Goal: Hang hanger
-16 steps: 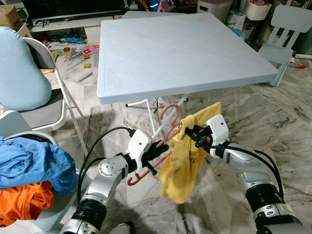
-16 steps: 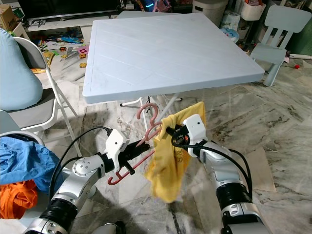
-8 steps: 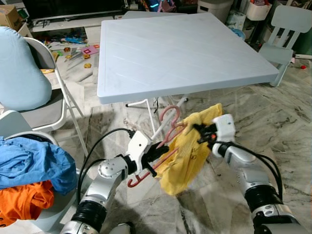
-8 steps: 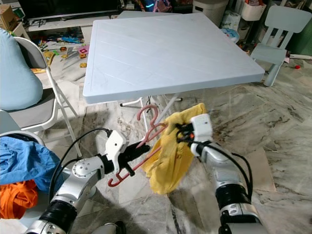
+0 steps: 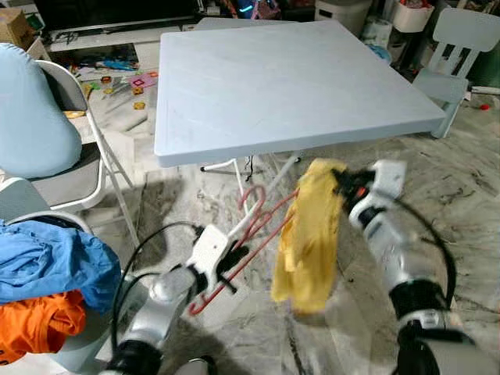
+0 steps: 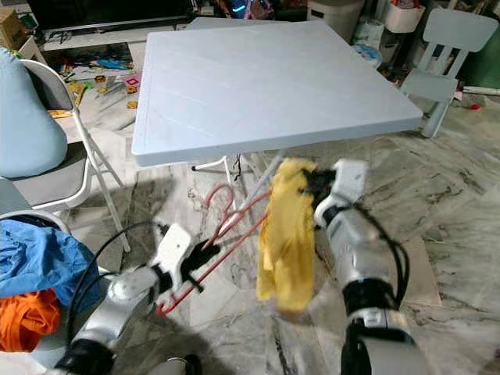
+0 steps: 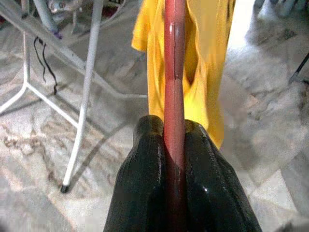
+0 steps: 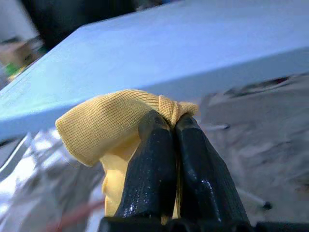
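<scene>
A pink-red plastic hanger (image 5: 248, 238) slants up from lower left toward the yellow garment (image 5: 307, 234), its hook curling just below the table's front edge. My left gripper (image 5: 224, 268) is shut on the hanger's lower bar; in the left wrist view the bar (image 7: 174, 87) runs between the black fingers (image 7: 142, 193) toward the yellow cloth. My right gripper (image 5: 344, 181) is shut on the top of the yellow garment, which hangs down limp from it. The right wrist view shows the bunched yellow fabric (image 8: 111, 118) pinched between the fingers (image 8: 149, 169).
A light blue folding table (image 5: 289, 78) stands straight ahead, its white legs (image 5: 242, 176) behind the hanger. A grey chair with a pale blue cushion (image 5: 31, 117) is at the left. Blue and orange clothes (image 5: 47, 273) lie at the lower left. A small chair (image 5: 453, 55) stands far right. Marble floor below.
My right gripper has lifted and pulled the yellow garment to the right, stretching it taller. The hanger has tilted steeper and my left arm has dropped lower.
</scene>
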Controlling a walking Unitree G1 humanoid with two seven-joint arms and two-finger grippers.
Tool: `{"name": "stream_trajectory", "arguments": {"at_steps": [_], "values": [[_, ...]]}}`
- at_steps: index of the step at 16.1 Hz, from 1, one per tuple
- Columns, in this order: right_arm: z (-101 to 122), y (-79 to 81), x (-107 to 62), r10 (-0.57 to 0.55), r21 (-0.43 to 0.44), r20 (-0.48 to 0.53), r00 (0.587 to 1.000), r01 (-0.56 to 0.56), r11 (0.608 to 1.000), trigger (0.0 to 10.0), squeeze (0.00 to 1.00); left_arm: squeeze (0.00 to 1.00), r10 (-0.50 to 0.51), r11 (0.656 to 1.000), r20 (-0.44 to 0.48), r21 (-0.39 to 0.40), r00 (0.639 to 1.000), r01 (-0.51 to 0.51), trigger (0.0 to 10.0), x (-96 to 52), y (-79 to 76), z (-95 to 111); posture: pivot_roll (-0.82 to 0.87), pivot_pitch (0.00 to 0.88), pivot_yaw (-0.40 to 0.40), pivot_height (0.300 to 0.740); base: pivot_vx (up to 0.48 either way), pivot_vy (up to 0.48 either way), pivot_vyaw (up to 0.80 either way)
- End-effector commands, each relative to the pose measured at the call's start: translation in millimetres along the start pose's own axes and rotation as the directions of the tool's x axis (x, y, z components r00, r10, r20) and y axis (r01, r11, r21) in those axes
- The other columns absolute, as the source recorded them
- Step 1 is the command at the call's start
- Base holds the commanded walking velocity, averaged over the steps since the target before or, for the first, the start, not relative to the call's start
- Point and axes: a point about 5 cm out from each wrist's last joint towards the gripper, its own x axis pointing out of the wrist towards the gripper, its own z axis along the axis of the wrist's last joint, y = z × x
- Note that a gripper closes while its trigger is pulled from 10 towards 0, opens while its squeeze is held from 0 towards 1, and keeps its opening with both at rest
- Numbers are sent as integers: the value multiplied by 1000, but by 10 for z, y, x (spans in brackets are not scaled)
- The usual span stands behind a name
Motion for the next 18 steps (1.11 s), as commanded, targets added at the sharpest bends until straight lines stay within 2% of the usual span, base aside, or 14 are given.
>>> {"name": "stream_trajectory", "arguments": {"at_steps": [1,3,4,6,7,8,10,11,12,13,15,17,18], "values": [[175,-82,58,-106,-19,68,992,108,994,0,0,0,-26,999,23,26,999,25,0,-40,-32,43,17,34,10,740,0,0,0],[181,-169,65,-209,-104,74,975,216,971,0,0,0,-47,998,33,50,998,46,0,-103,-56,64,21,34,10,740,0,0,0],[161,-223,58,-263,-114,60,963,268,957,0,0,0,-39,998,43,58,998,36,0,-142,-47,81,21,34,10,740,0,0,0],[100,-343,12,-363,-142,36,931,365,920,0,0,0,12,1000,122,16,993,-14,0,-239,-43,159,36,33,9,740,0,0,0],[63,-376,-8,-397,-156,25,917,396,905,0,0,0,46,999,151,-6,987,-46,0,-261,-36,172,39,32,8,740,0,0,0],[6,-406,-34,-421,-149,5,907,417,897,0,0,0,111,993,172,-61,979,-102,0,-278,-14,161,38,32,8,740,0,0,0],[-100,-434,-84,-441,-128,-18,897,436,891,0,0,0,236,969,154,-106,959,-221,0,-266,47,102,37,31,8,740,0,0,0],[-174,-417,-123,-439,-129,-22,898,433,892,0,0,0,305,949,125,-120,944,-291,1529,-251,78,55,43,35,6,740,0,0,0],[-225,-401,-152,-439,-131,-22,898,433,892,0,0,0,344,936,95,-109,934,-334,3647,-255,99,16,49,38,3,740,0,0,0],[-305,-364,-183,-425,-137,-31,904,418,898,0,0,0,375,923,58,-111,925,-367,10000,-240,136,-42,50,40,1,740,0,0,0],[-578,-229,-307,-369,-155,-71,927,355,922,0,0,0,439,888,-74,-117,895,-445,10000,-276,222,-295,45,51,12,740,0,0,0],[-715,-219,-411,-369,-140,-93,925,355,924,0,0,0,472,865,-143,-115,870,-488,10000,-339,234,-458,36,57,25,740,0,0,0],[-776,-222,-455,-358,-158,-105,928,340,927,1569,0,0,503,847,-217,-67,837,-527,10000,-371,278,-586,29,61,36,740,0,0,0]]}}
